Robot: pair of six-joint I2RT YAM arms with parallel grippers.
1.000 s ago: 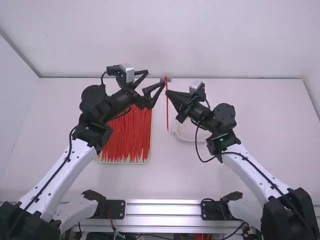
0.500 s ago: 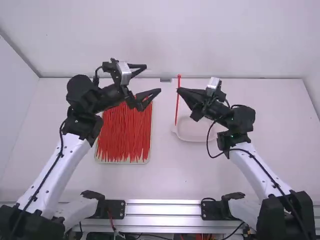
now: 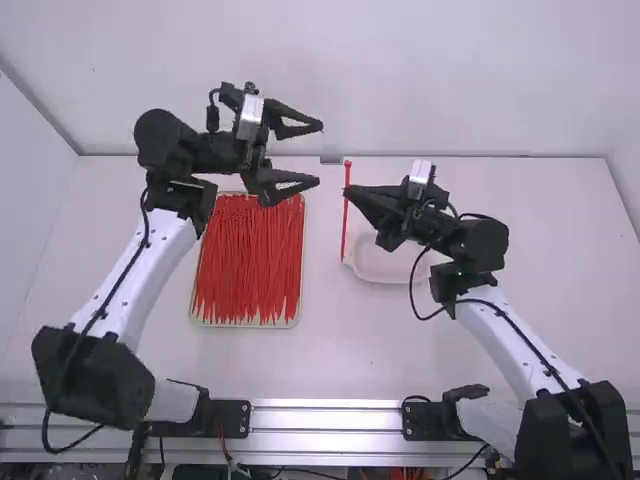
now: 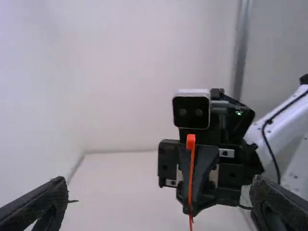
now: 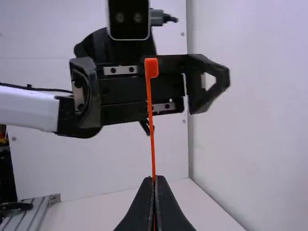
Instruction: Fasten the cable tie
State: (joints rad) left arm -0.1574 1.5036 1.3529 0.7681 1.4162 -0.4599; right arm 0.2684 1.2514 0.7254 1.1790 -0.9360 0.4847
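Note:
A straight red cable tie (image 3: 344, 215) stands upright over the table, head end up, with my right gripper (image 3: 349, 193) shut on it partway along its length. In the right wrist view the tie (image 5: 151, 125) rises from my closed fingertips (image 5: 154, 199). My left gripper (image 3: 318, 153) hangs open to the left of the tie's head, a short gap away, touching nothing. The left wrist view looks between my spread fingers (image 4: 43, 204) at the right gripper (image 4: 197, 173) and the tie (image 4: 190, 178).
A tray (image 3: 296, 322) packed with many red cable ties lies on the table below the left arm. A clear shallow dish (image 3: 385, 265) sits under the right gripper. The back wall is close behind both grippers.
My left gripper has drawn back from the tie's head, upward, staying open. The right gripper has shifted slightly right with the tie, which is still upright.

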